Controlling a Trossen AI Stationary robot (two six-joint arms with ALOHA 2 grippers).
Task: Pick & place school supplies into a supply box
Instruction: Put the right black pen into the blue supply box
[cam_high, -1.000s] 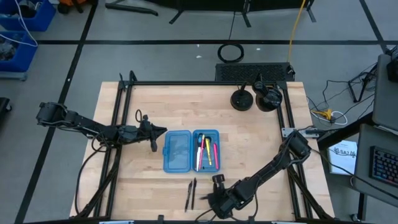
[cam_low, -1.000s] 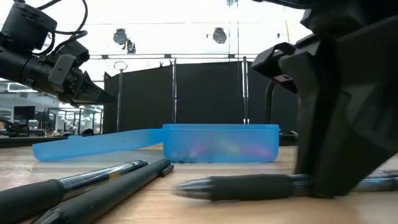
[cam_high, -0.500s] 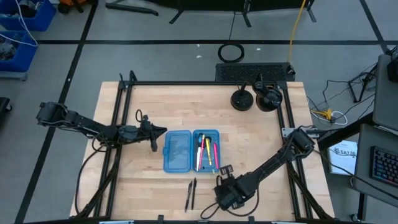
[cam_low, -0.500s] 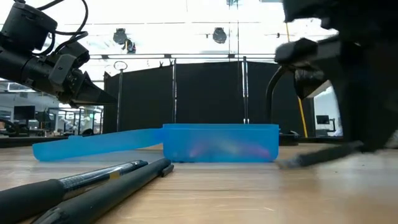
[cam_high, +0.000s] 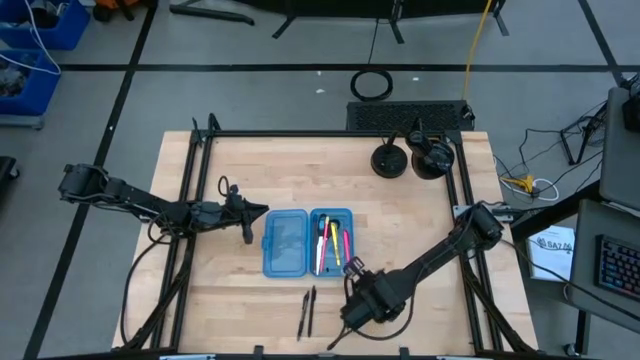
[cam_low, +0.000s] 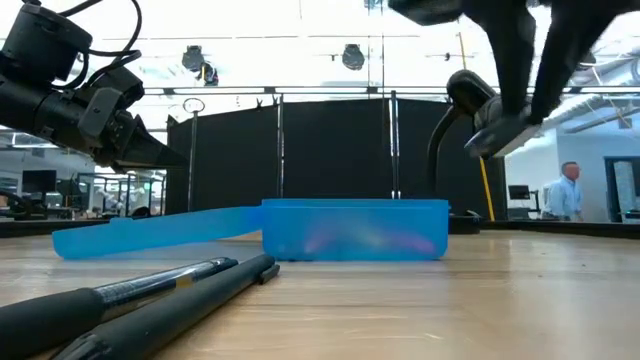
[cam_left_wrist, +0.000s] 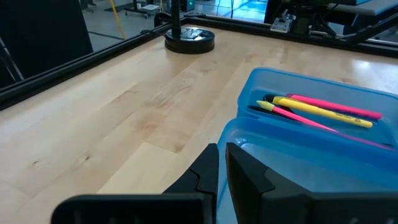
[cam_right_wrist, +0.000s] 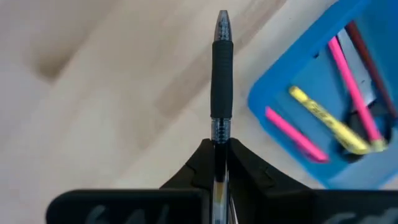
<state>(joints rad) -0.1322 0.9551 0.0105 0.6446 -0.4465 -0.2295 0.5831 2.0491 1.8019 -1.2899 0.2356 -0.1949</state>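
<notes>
Right gripper has risen off the table and swung toward the box, pen gone from the table with it. High view: right arm is reaching in low, gripper just beside the box's near corner; left gripper is hanging beside the lid. Low view: two pens are lying in front. Right wrist: fingers are clamping the pen, tip pointing outward. Left wrist: fingers are nearly touching, empty.

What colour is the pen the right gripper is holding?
Black grip with a clear barrel: the pen in the right gripper, best seen in the right wrist view.
</notes>
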